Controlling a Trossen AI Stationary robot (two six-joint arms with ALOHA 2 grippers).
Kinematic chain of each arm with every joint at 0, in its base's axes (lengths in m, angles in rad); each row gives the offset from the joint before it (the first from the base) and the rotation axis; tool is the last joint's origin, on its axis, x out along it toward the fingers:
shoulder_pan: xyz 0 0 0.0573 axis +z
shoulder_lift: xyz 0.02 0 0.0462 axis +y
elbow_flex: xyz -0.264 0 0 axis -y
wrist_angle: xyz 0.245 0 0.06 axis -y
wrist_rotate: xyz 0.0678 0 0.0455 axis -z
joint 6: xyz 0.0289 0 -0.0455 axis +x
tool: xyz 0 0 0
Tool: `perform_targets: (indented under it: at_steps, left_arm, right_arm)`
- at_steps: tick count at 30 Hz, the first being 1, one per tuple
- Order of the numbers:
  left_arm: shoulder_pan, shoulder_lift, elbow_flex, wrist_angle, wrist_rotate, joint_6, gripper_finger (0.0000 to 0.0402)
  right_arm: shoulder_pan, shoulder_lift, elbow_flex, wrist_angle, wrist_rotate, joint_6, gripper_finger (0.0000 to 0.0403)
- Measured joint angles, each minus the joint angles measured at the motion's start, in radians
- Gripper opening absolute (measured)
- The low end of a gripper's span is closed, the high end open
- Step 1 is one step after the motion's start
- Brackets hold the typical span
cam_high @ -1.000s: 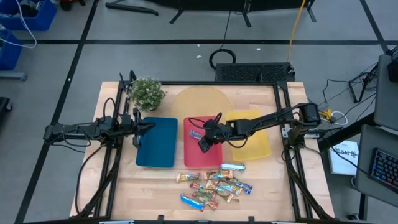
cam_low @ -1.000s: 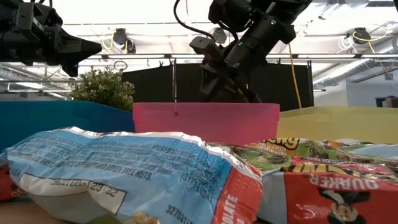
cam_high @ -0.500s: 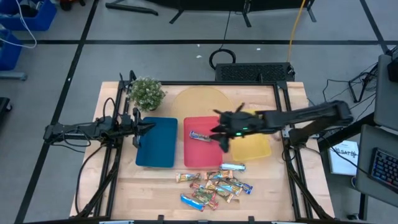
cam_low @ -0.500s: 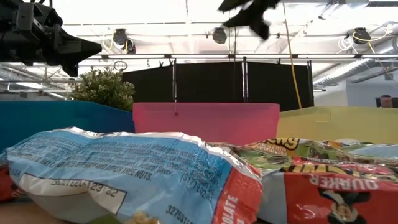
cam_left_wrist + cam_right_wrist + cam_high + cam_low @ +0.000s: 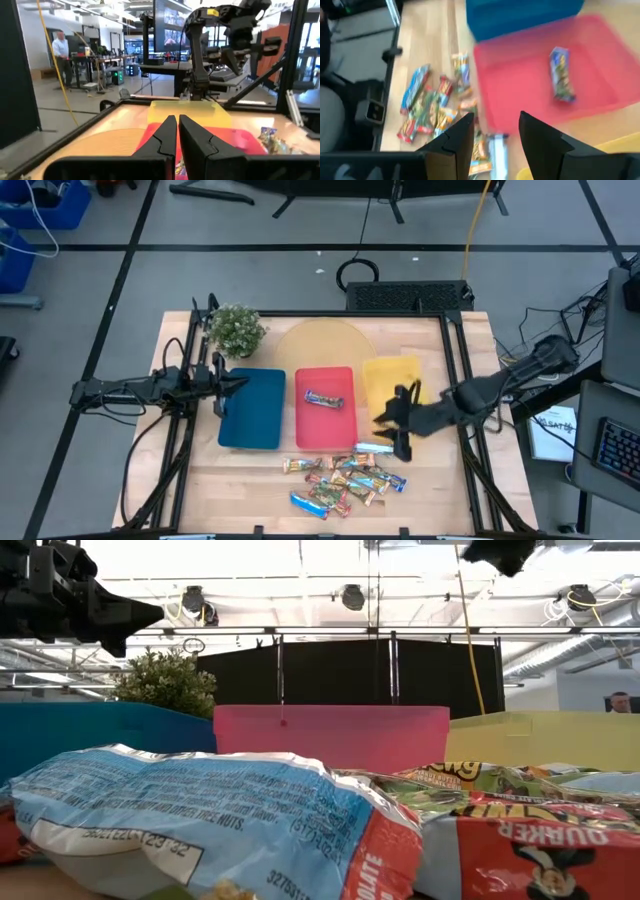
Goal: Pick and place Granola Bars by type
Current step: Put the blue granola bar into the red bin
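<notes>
Since the earlier frames, the right claw (image 5: 397,423) had swung away from above the red tray (image 5: 326,442) and now hung over the near edge of the yellow tray (image 5: 398,372), just beside the pile of Granola Bars (image 5: 345,477) on the bench (image 5: 250,470). One blue-wrapped bar (image 5: 325,399) lay flat in the red tray, apart from the claw, which suggested a first sort was done and the arm was heading for another pick. From its own wrist camera the right claw's two fingers (image 5: 456,134) stood parted with nothing between them, and the pile showed beyond them, with a silver bar (image 5: 495,149) nearest the fingertips. The loose bars lay heaped toward the front of the bench, nearer than all three trays, overlapping one another, so a clean grasp probably called for choosing one at the edge of the heap. The blue tray (image 5: 251,408) held nothing visible. The left claw (image 5: 228,384) waited over the left edge of the blue tray, its fingers pressed together and gripping nothing, as its wrist view showed.
</notes>
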Motion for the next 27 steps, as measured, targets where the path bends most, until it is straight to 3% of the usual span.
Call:
perform_targets:
  at_steps: [7,11,17,27]
  left_arm:
    - [0.000,0.000,0.000,-0.002,0.000,0.029,0.0026]
    - [0.000,0.000,0.000,-0.002,0.000,0.028,0.0026]
    - [0.000,0.000,0.000,-0.008,0.000,0.022,0.0026]
    - [0.000,0.000,0.000,-0.008,0.000,0.026,0.0026]
  right_arm:
    - [0.112,0.237,0.059,0.019,-0.137,0.167,0.0147]
    - [0.157,0.352,0.174,-0.122,-0.206,0.268,0.0146]
    - [0.235,0.475,0.289,-0.284,-0.208,0.446,0.0146]
    - [0.251,0.630,0.296,-0.466,-0.201,0.504,0.0146]
